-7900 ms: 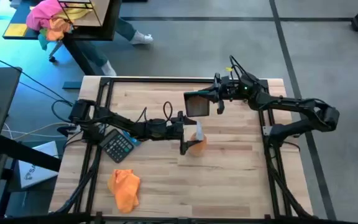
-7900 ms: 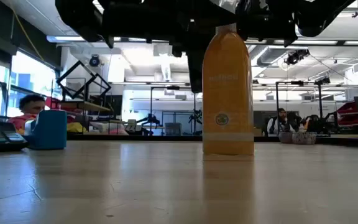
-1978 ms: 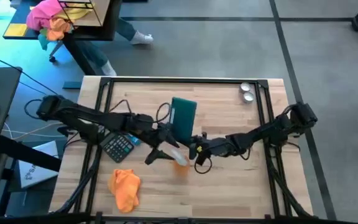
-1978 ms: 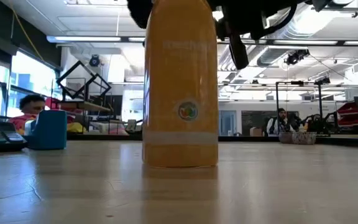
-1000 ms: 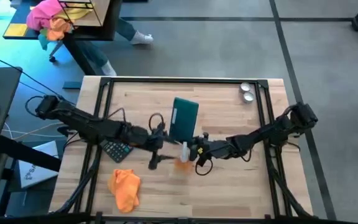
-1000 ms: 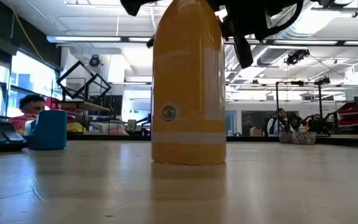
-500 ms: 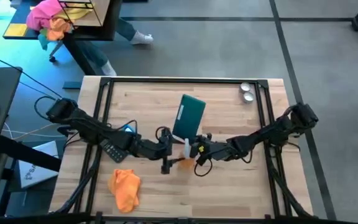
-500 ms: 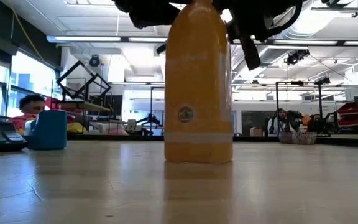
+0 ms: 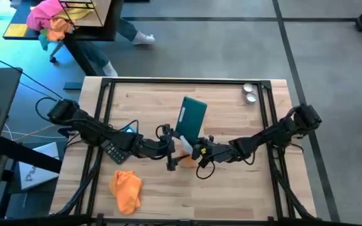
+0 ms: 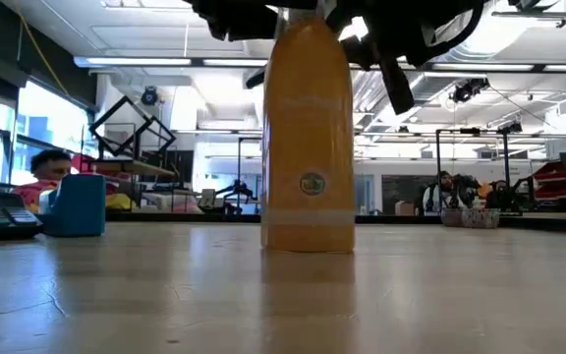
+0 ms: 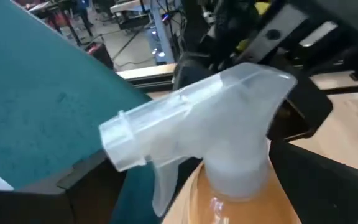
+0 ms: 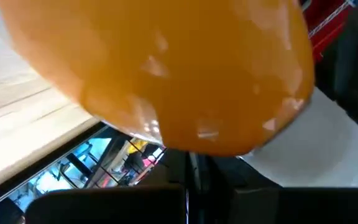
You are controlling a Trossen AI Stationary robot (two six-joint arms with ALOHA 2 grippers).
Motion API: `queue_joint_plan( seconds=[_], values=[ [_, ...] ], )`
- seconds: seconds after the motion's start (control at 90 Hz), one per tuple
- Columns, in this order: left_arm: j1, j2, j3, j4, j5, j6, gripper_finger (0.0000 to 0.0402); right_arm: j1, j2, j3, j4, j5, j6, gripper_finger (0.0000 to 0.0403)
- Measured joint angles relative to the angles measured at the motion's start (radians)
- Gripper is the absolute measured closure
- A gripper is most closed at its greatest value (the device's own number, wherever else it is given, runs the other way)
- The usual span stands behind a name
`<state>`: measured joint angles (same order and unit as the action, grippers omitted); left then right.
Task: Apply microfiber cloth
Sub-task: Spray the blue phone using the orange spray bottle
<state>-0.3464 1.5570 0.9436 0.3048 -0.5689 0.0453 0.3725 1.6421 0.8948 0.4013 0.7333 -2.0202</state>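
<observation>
The spray bottle (image 10: 309, 133) loses its top past the low view's 12 o'clock edge. Both arms crowd it, so neither gripper's grip can be made out.

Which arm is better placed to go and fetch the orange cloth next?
Probably the left. The bright-orange microfiber cloth lies at the table's front-left, on the side of the left gripper; the right gripper sits beyond the clear spray bottle of orange liquid.

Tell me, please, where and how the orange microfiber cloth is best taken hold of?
The microfiber cloth lies crumpled near the table's front-left corner, clear of the calculator. Probably best pinched from straight above on a raised fold near its middle, since it is soft and low, with no firm edge.
</observation>
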Motion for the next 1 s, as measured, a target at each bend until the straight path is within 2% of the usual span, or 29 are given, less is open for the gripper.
queue_joint_plan(
  seconds=[0.267,0.589,0.722,1.0],
  values=[
    [0.006,-0.007,0.0,-0.011,-0.046,-0.008,0.0034,0.0,0.0,0.0,0.004,0.008,0.006,0.0403],
    [-0.107,-0.138,0.0,-0.146,-0.131,-0.02,0.0034,0.05,0.0,0.0,-0.035,0.027,0.1,0.0403],
    [-0.145,-0.161,0.001,-0.247,-0.208,-0.097,0.0034,0.077,0.0,0.0,-0.034,0.071,0.102,0.0403],
    [-0.158,-0.09,0.0,-0.255,-0.204,-0.257,0.0034,0.096,0.046,0.03,-0.048,0.105,0.135,0.0403]
  ],
)
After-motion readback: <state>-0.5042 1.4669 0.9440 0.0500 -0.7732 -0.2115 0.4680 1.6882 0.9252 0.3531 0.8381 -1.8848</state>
